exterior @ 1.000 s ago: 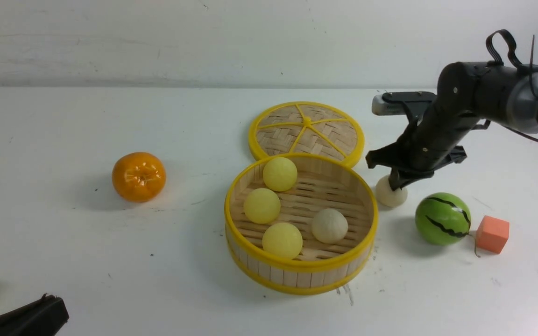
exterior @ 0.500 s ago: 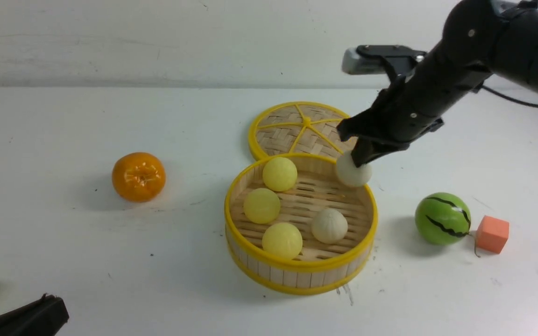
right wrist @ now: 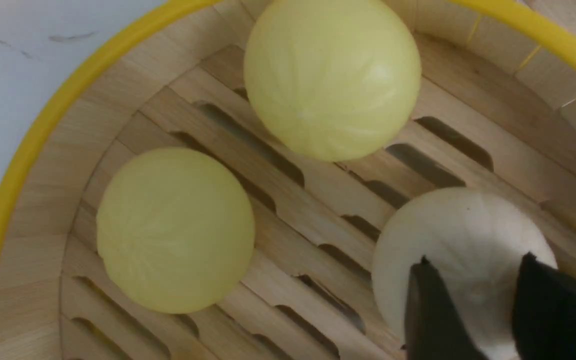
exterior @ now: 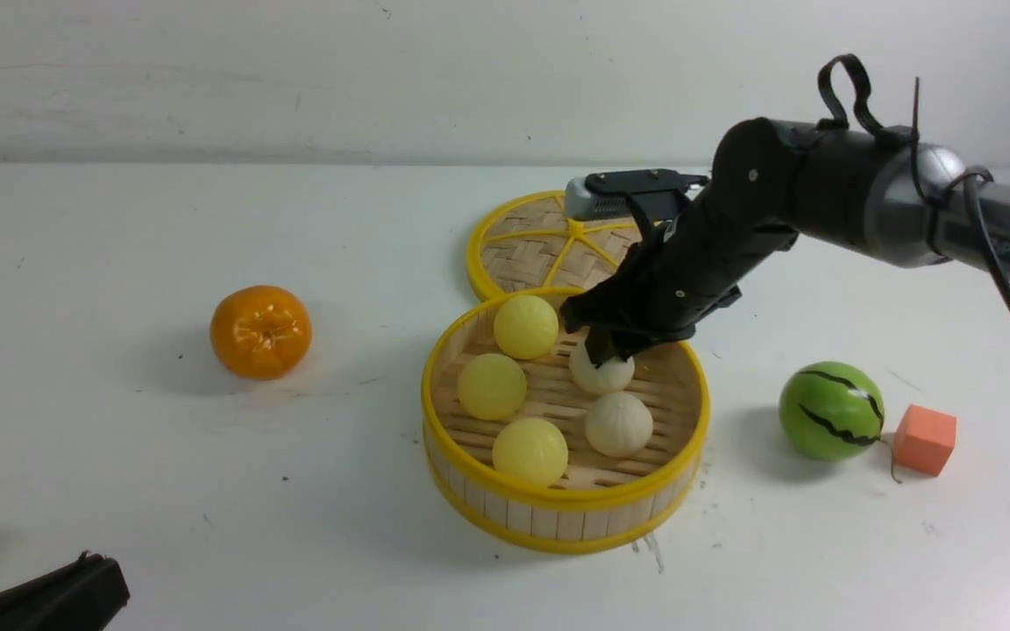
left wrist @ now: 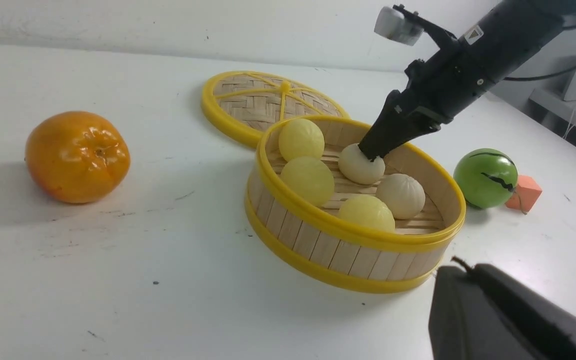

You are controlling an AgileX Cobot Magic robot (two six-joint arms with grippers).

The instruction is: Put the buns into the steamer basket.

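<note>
Since a second ago, the right claw (exterior: 603, 358) has carried the fifth bun (exterior: 601, 375) from the desk (exterior: 119, 482), where it lay beside the watermelon ball (exterior: 831, 410), over the rim and down into the steamer basket (exterior: 558, 517). That cream bun now sits on the slatted floor near the basket's centre, with the claw's black fingertips (right wrist: 430, 310) parted a little on its top; whether they have let go or still pinch it, I cannot tell. A second cream bun (exterior: 617, 423) lies just at 5 o'clock from it, close but apart. Three yellow buns fill the other side of the basket: one (exterior: 525, 326) at 11 o'clock, one (exterior: 491, 386) at 9 o'clock, one (exterior: 529, 451) at 7 o'clock. All five buns are inside the basket.

Beyond the basket, at 12 o'clock, the woven lid (exterior: 549, 245) lies flat, its edge against the basket rim. An orange mandarin (exterior: 260, 331) rests well off at 9 o'clock. At 3 o'clock the watermelon ball stands beside an orange cube (exterior: 924, 439). Only the dark edge of the left claw (exterior: 40, 596) shows at the lower corner, clenched with nothing in it.
</note>
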